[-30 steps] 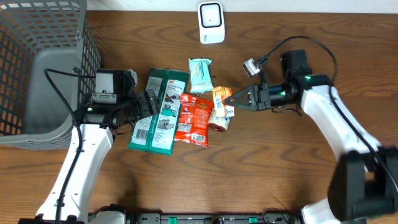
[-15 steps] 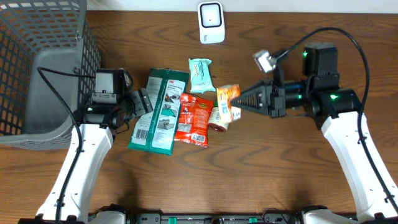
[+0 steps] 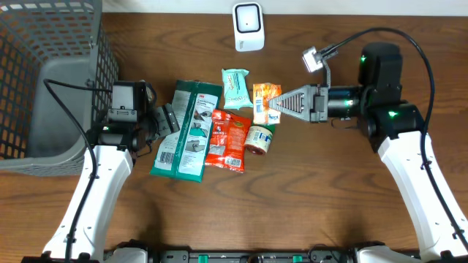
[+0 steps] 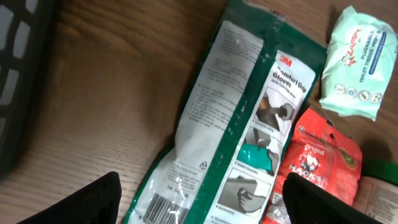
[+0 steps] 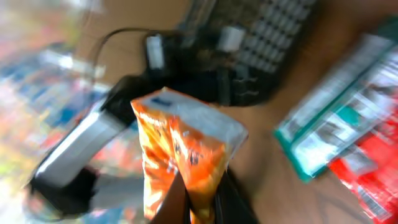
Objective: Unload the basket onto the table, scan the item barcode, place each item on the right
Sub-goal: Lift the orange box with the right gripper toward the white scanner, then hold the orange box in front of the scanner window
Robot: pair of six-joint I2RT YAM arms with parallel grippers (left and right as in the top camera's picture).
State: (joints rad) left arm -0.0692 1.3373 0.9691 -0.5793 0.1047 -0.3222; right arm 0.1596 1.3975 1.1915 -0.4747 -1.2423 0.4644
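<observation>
At the table's left edge stands a grey basket (image 3: 44, 80). Just right of it the left gripper (image 3: 167, 120) hangs with jaws wide apart and empty, over the green glove pack (image 3: 189, 131). Next come a red pouch (image 3: 228, 139), a mint wipes pack (image 3: 235, 88) and a small tin (image 3: 257, 139), all lying mid-table.

Above the tin, the right gripper (image 3: 276, 107) pinches the orange packet (image 3: 263, 102) by one edge, lifted clear of the pile. The white scanner (image 3: 248, 26) sits at the far edge, well apart from it.

With so thin a pinch, the floppy packet may sag, twist or slip on a quick swing. Its barcode side cannot be told, so it may face away from the scanner and fail to read.
</observation>
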